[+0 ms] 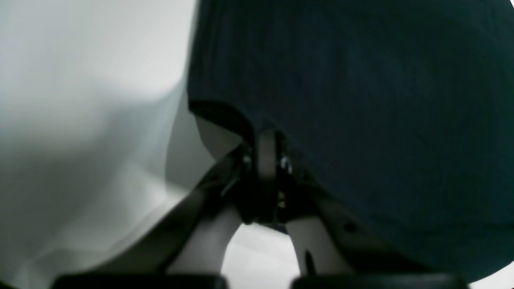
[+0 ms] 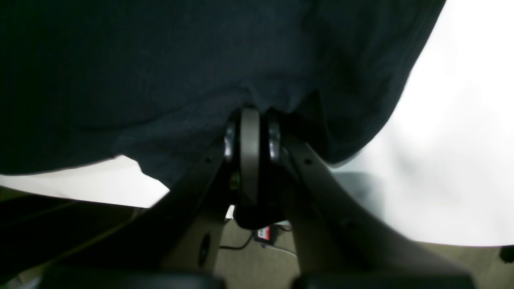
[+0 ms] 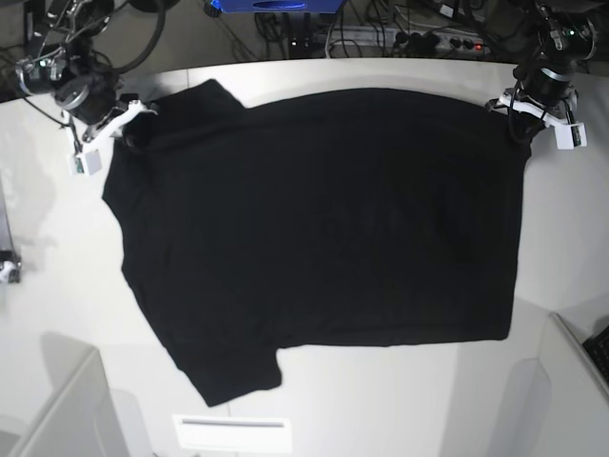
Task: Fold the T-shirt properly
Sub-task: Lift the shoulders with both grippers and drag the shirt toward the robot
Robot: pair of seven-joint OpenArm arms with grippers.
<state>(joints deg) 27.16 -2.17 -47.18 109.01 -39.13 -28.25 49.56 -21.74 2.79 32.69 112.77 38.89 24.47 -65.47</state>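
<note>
T-shirt (image 3: 324,219) cloth is pinched in both claws, plain black side up, spread nearly flat across the middle of the tabletop (image 3: 561,248).

The left gripper (image 1: 267,138) is clamped tight on the garment's edge; in the base view it sits at the shirt's far corner, close to the tabletop's far right edge. The right gripper (image 2: 249,120) is likewise closed hard on a bunch of black fabric, at the shirt's opposite far corner beside the sleeve, near the tabletop's far left edge.

Judging by these grips, the step in hand is a fold that carries the far edge over toward the near one. To do it well, both arms should probably lift together and travel at an even pace, keeping the edge between them taut so the cloth lays over without a crease. The grips look shallow at the very hem, so a sharp tug could pull the fabric free.

Room is tight at the far side, where cables and gear crowd just past the table's rim. The near side offers more bare white surface, though the lower sleeve (image 3: 228,367) reaches toward a paper label (image 3: 231,433) at the near edge, and grey side panels (image 3: 57,409) stand at both near corners.
</note>
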